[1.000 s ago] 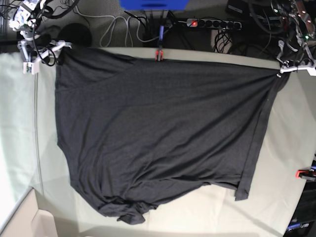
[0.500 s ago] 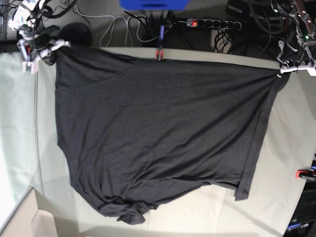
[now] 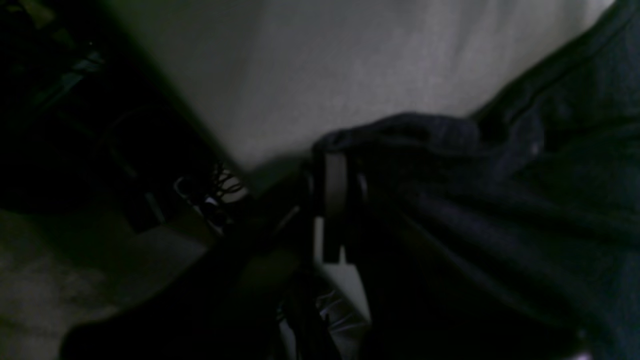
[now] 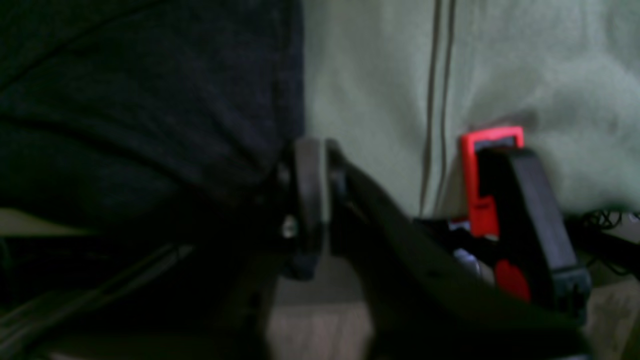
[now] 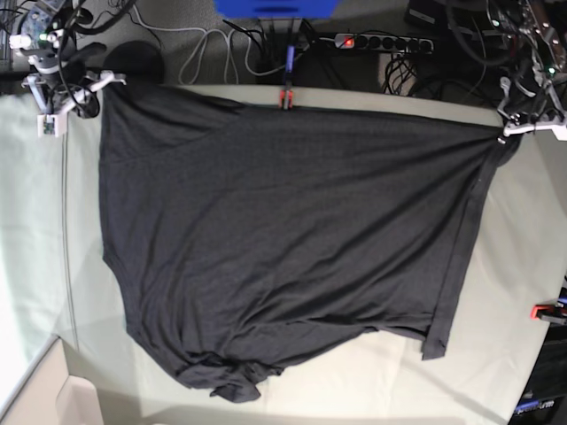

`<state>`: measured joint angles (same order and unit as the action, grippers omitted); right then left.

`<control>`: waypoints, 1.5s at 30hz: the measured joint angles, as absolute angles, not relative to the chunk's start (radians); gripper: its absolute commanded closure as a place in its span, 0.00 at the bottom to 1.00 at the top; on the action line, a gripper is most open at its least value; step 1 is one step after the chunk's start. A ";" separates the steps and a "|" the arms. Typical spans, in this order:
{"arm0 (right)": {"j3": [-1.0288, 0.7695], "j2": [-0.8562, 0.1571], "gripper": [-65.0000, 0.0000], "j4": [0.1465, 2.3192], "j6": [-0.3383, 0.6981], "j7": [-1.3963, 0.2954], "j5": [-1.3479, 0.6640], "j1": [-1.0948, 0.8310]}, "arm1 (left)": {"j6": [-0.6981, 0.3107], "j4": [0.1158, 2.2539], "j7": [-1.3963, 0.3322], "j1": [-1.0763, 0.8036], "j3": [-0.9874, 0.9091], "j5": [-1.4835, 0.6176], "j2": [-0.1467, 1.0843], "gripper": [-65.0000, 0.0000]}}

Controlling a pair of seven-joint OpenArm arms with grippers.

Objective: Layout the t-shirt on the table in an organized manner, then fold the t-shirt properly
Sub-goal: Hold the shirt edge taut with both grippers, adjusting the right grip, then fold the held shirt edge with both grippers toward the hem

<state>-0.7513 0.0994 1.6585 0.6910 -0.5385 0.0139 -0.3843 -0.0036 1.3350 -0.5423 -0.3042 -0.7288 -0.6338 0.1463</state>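
The black t-shirt (image 5: 283,230) lies spread wide on the pale green table (image 5: 354,376), its lower left part bunched in folds. At the far right corner my left gripper (image 5: 507,131) is shut on the hem; the left wrist view shows its fingers (image 3: 334,172) pinched on gathered dark fabric (image 3: 475,210). My right gripper (image 5: 99,85) is at the shirt's far left corner. In the right wrist view its jaws (image 4: 320,155) stand nearly together at the shirt's edge (image 4: 150,110), and the pinch itself is dim.
A red-orange clamp (image 5: 285,97) grips the far table edge; another clamp (image 5: 545,311) sits at the right edge, and one clamp (image 4: 492,180) shows beside my right gripper. Cables and a power strip (image 5: 381,42) lie behind the table. A cardboard box (image 5: 49,398) is at the lower left.
My right gripper has closed at the shirt's far left corner and shifted slightly up and left. The left gripper and the shirt have not moved.
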 measured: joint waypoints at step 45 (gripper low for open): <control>-0.683 0.117 1.00 1.836 0.698 -0.552 0.014 -0.381 | -0.003 1.458 -0.544 -0.281 -0.729 -0.635 0.135 1.00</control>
